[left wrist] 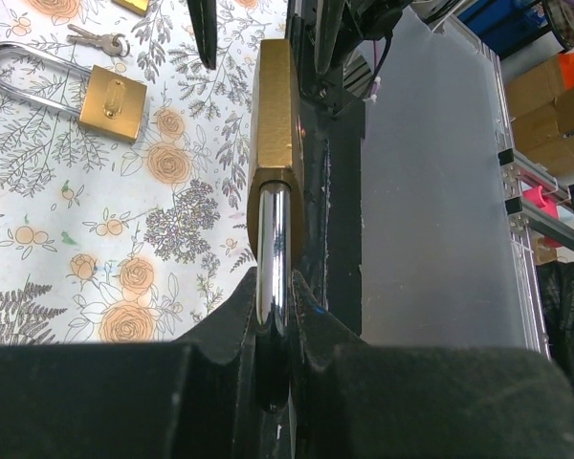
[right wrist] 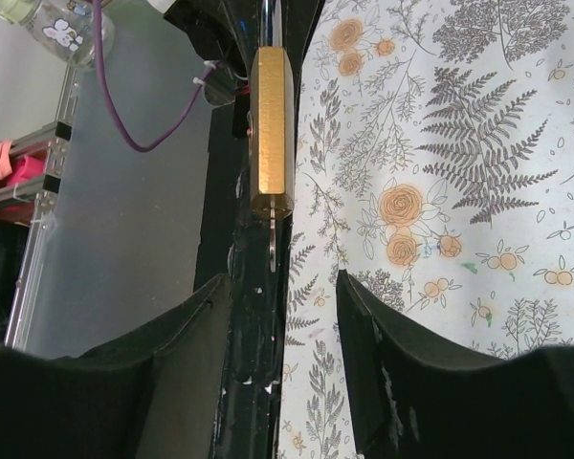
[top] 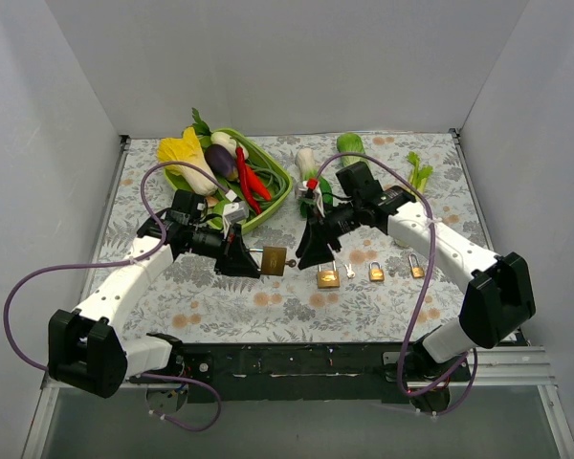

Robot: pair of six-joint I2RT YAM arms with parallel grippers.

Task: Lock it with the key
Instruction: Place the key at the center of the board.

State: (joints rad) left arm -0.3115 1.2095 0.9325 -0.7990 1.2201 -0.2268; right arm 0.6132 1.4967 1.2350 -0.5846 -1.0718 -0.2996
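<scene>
My left gripper [top: 248, 260] is shut on the steel shackle [left wrist: 273, 258] of a brass padlock [top: 274, 260] and holds it sideways well above the table. In the left wrist view the brass body [left wrist: 275, 105] points away from the jaws. A small key [right wrist: 272, 244] sticks out of the padlock's keyhole end [right wrist: 271, 134]. My right gripper [top: 308, 253] is open and empty. In the right wrist view its fingers stand on either side of the key without touching it, the gripper [right wrist: 282, 296] just short of the key's head.
Three more small brass padlocks [top: 328, 278], [top: 376, 273], [top: 416, 267] lie on the flowered cloth right of centre, with loose keys [top: 348, 270]. A green basket [top: 279, 196] of toy vegetables stands behind the left gripper. More vegetables [top: 350, 145] lie at the back.
</scene>
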